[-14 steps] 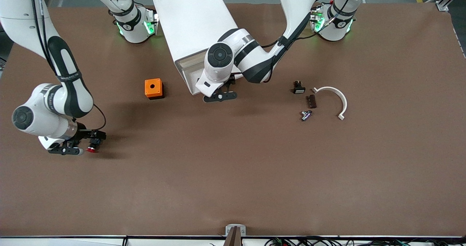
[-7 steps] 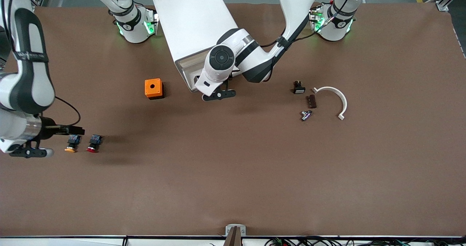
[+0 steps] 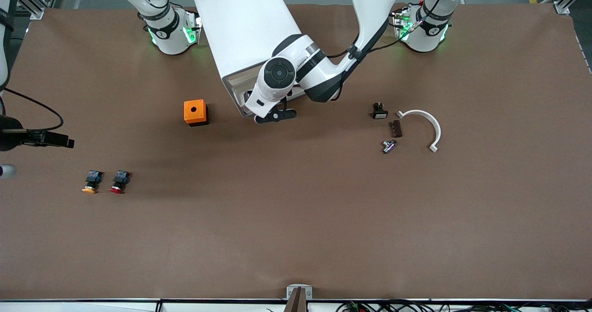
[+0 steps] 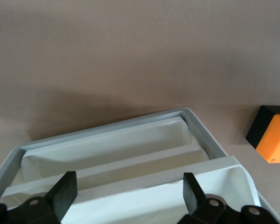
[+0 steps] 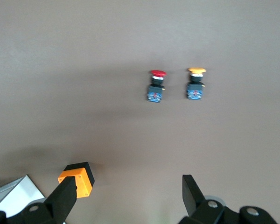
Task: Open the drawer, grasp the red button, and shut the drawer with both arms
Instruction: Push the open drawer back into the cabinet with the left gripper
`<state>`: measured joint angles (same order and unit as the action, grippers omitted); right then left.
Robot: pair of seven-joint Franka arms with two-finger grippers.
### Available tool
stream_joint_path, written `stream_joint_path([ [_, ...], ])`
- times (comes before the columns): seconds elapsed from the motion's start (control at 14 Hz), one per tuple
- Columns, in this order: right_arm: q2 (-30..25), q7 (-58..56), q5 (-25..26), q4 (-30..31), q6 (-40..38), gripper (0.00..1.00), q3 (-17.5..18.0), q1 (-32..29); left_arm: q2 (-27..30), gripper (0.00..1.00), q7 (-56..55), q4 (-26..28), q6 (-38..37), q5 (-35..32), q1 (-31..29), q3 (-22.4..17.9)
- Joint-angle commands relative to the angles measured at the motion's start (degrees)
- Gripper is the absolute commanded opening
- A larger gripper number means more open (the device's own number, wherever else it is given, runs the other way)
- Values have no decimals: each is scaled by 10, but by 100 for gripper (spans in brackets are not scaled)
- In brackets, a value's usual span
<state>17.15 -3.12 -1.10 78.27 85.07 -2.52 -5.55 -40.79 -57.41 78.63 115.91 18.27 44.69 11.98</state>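
Note:
The red-capped button (image 3: 118, 181) (image 5: 157, 86) lies on the table at the right arm's end, beside a like button with a yellow cap (image 3: 91, 181) (image 5: 196, 84). My right gripper (image 3: 64, 142) (image 5: 128, 198) hangs open and empty, high over the table near that end, clear of both buttons. The white cabinet (image 3: 240, 30) stands between the arm bases. My left gripper (image 3: 273, 115) (image 4: 128, 196) is open at the cabinet's front, its fingers astride the white drawer (image 3: 241, 100) (image 4: 224, 170). I cannot tell whether they touch it.
An orange box with a hole (image 3: 195, 112) (image 5: 77, 179) (image 4: 273, 135) sits beside the cabinet's front. Toward the left arm's end lie a small black part (image 3: 379, 111), a brown piece (image 3: 395, 128), a metal piece (image 3: 388, 145) and a white curved piece (image 3: 429, 117).
My right gripper let go of the red button beside the yellow one and drew up and away. My left gripper moved toward the cabinet, and the drawer went farther in.

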Motion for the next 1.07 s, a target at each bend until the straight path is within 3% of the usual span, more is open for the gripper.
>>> stream_joint_path([
  [0.0,-32,29,22,0,-32,100,3,13,2,100,2,2,-2,26,1,4],
  [0.29,-59,33,18,0,-70,100,0,9,2,100,2,2,-2,71,1,4],
  [0.79,-59,40,20,-5,-68,100,1,11,-1,100,1,2,-2,109,1,14],
  [1.0,-58,38,15,-51,-72,100,1,9,-1,100,1,2,-2,107,0,14],
])
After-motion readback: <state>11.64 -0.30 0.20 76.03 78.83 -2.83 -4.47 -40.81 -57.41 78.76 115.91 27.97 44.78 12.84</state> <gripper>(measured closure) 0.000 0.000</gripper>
